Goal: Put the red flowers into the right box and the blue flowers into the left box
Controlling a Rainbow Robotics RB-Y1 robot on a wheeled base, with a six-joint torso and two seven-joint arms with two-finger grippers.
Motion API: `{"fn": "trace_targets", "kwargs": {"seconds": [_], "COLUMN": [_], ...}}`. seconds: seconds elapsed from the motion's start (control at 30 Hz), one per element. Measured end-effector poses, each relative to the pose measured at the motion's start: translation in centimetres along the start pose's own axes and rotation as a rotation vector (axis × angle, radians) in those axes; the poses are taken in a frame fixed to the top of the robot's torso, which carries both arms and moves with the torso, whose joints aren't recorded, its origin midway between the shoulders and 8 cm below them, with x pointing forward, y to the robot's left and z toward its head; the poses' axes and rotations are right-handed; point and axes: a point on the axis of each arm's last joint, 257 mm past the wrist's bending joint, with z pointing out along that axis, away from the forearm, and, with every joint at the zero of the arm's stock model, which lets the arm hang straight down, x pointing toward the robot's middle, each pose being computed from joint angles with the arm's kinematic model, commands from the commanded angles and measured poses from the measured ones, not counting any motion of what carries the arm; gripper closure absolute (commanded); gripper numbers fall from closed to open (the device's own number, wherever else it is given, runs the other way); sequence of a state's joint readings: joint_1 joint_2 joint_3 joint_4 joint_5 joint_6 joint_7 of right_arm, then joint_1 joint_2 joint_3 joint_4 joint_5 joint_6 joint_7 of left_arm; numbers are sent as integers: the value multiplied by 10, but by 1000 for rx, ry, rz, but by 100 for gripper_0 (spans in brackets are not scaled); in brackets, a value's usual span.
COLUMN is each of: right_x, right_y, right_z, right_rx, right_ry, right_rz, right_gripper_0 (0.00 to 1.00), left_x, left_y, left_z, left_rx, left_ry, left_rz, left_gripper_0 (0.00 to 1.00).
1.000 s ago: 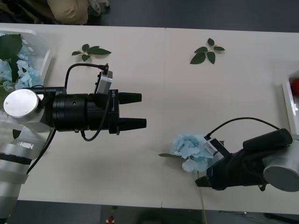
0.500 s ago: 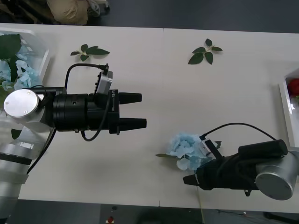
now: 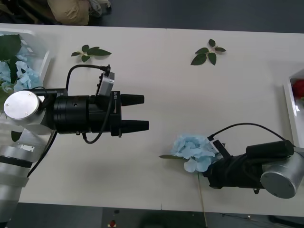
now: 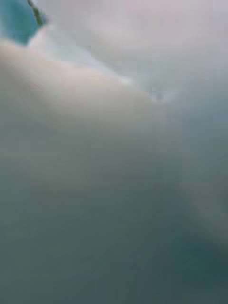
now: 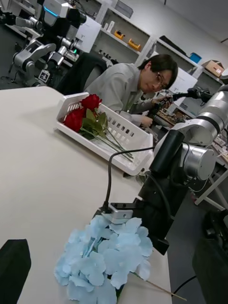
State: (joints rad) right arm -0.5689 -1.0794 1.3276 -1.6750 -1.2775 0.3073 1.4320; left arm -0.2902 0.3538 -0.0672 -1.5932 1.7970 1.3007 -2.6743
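A blue flower [image 3: 192, 147] lies on the table near the front edge, its thin stem [image 3: 201, 197] running toward me. My right gripper [image 3: 209, 172] presses low against the flower's near right side, half hidden by its petals. The same blue flower [image 5: 102, 256] fills the foreground of the left wrist view, with the right arm [image 5: 180, 159] behind it. My left gripper [image 3: 142, 112] hovers open and empty at the table's middle left. More blue flowers [image 3: 19, 71] lie in the left box [image 3: 46, 59]. Red flowers [image 5: 83, 114] lie in the right box [image 5: 118, 137], which sits at the table's right edge [image 3: 292, 111].
Two flowerless leaf sprigs lie at the back of the table, one at the left [image 3: 90, 51] and one at the right [image 3: 205, 53]. Bare white tabletop [image 3: 190, 95] spreads between the two arms.
The right arm dropped lower and nearer the front edge, swung left, then eased back right. The blue flower head shifted slightly with it. The left arm stayed still.
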Motion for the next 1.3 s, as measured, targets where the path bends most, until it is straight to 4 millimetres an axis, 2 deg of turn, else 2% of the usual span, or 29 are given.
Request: {"fn": "trace_targets", "kwargs": {"seconds": [0.4, 0.47, 0.5, 0.53, 0.57, 0.6, 0.63, 0.77, 0.9, 1.07, 1.3], "right_x": [-3, -12, -21, -30, -38, -45, -51, -74, -85, -93, -94], "right_y": [2, 4, 5, 5, 7, 10, 12, 12, 6, -4, 7], "right_z": [-3, -6, -7, -9, -11, -14, -16, -35, -54, -67, -75], "right_rx": [-3, -5, -7, -12, -21, -36, -46, -45, -28, -7, -73], "right_ry": [18, 13, -2, -18, -33, -41, -47, -95, -117, -133, -138], "right_rz": [3, 7, 11, 27, 54, 93, 117, 66, 41, -50, -2], "right_gripper_0": [100, 97, 60, 43, 19, 3, 0, 0, 0, 0, 0], "left_x": [0, 0, 0, 0, 0, 0, 0, 0, 0, 0, 0], "left_y": [0, 0, 0, 0, 0, 0, 0, 0, 0, 0, 0], "left_z": [0, 0, 0, 0, 0, 0, 0, 0, 0, 0, 0], "left_rx": [0, 0, 0, 0, 0, 0, 0, 0, 0, 0, 0], "left_ry": [0, 0, 0, 0, 0, 0, 0, 0, 0, 0, 0], "left_rz": [0, 0, 0, 0, 0, 0, 0, 0, 0, 0, 0], "left_gripper_0": [0, 0, 0, 0, 0, 0, 0, 0, 0, 0, 0]}}
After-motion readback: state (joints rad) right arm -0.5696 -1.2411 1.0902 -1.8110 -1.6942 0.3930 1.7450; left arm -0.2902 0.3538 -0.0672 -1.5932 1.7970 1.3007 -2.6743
